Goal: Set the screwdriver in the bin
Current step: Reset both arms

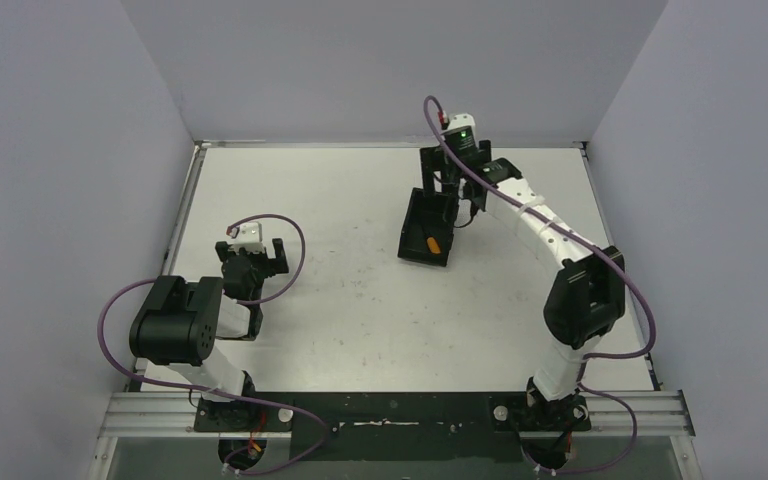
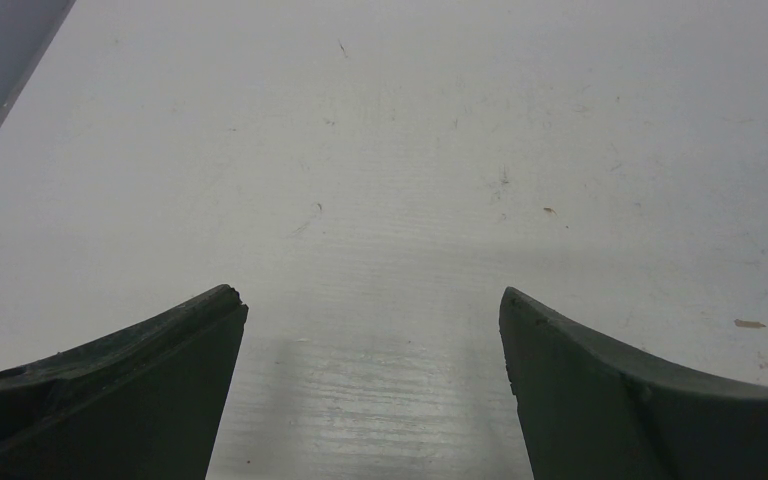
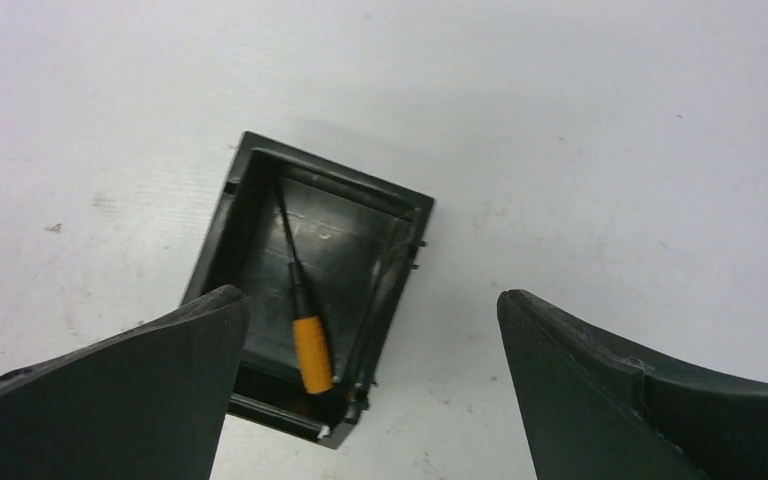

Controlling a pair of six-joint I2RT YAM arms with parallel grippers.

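The right gripper (image 3: pixel 372 300) is standing released, its two dark fingers (image 3: pixel 140 390) spread wide and holding nothing. It is hovering directly above the small black rectangular plastic open-top bin (image 3: pixel 215 235), and from the right wrist camera one finger is overlapping the bin's near corner while the other is hanging out past the bin's side, over the bare white table (image 1: pixel 360 300).

The small screwdriver with the short orange handle and thin dark metal shaft (image 3: pixel 312 352) is lying inside the bin, flat on its floor. The handle is resting toward the bin's near wall and the shaft is reaching toward the far corner. It is sitting wholly within the sloped walls, clear of both fingers.

In the overhead view the right gripper (image 1: pixel 450 200) is hanging over the bin's (image 1: pixel 422 260) far end (the orange handle (image 1: pixel 431 241) is showing as a small spot within the dark interior).

The left gripper (image 2: pixel 372 300) is likewise standing released, fingers parted over scuffed white tabletop with nothing between them. In the overhead view it (image 1: pixel 260 262) is sitting well apart from the bin, off to the bin's left and nearer the arm bases.
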